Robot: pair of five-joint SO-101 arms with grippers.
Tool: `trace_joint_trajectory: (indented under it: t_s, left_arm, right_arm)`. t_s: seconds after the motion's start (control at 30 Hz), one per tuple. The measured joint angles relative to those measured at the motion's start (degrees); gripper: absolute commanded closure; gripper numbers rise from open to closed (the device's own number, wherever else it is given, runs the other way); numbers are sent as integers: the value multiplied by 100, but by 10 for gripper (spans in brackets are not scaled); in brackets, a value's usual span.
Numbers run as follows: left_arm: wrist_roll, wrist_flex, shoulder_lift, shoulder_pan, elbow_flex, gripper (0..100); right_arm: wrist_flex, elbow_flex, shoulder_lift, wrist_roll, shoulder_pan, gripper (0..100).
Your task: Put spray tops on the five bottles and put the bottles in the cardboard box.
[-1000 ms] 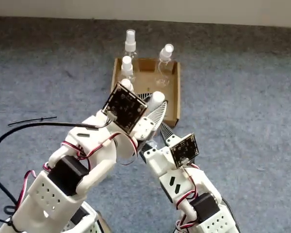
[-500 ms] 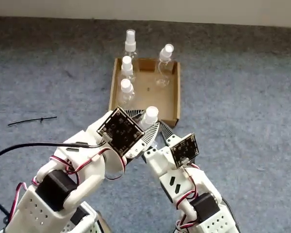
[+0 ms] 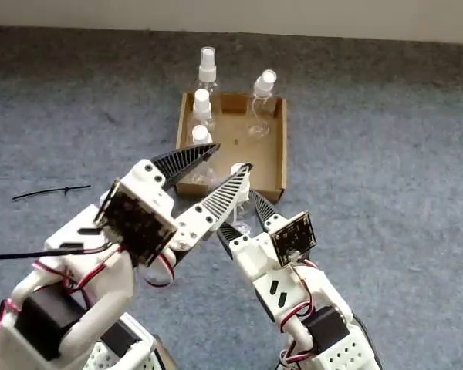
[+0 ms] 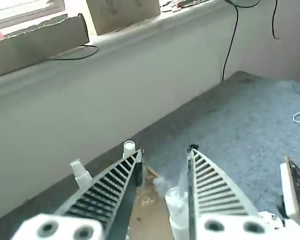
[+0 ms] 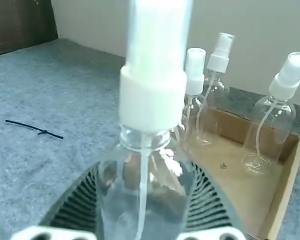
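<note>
My right gripper (image 3: 244,217) is shut on a clear bottle (image 5: 145,195) just in front of the cardboard box (image 3: 275,158), holding it upright. A white spray top (image 5: 155,85) sits on its neck. My left gripper (image 3: 231,157) hangs open above that spray top (image 3: 237,169), its fingertips (image 4: 139,151) spread apart with nothing between them. Two capped bottles (image 3: 201,140) stand along one side of the box and a third (image 3: 262,104) in a far corner. Another capped bottle (image 3: 207,71) stands at the box's far edge; I cannot tell whether it is inside.
A black cable tie (image 3: 51,193) lies on the grey carpet (image 3: 386,154) off to the side of the arms. A pale wall (image 3: 231,14) runs along the carpet's far edge behind the box.
My left gripper has let go of the spray top, opened, and drawn back and upward. The right gripper and its bottle stayed where they were.
</note>
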Motion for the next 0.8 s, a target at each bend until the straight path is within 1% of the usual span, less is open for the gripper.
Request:
trace_joint_trajectory:
  t_s: [0.13, 0.27, 0.43, 0.8]
  left_arm:
    - [0, 0, 571, -70, -79, 860]
    - [0, 0, 1029, -290, -316, 860]
    - [0, 0, 1424, -264, -378, 860]
    - [18, 0, 1503, -237, 668, 859]
  right_arm:
    - [0, 0, 0, 0, 0, 995]
    - [0, 0, 0, 0, 0, 995]
    - [0, 0, 0, 0, 0, 995]
    - [0, 9, 9, 0, 0, 995]
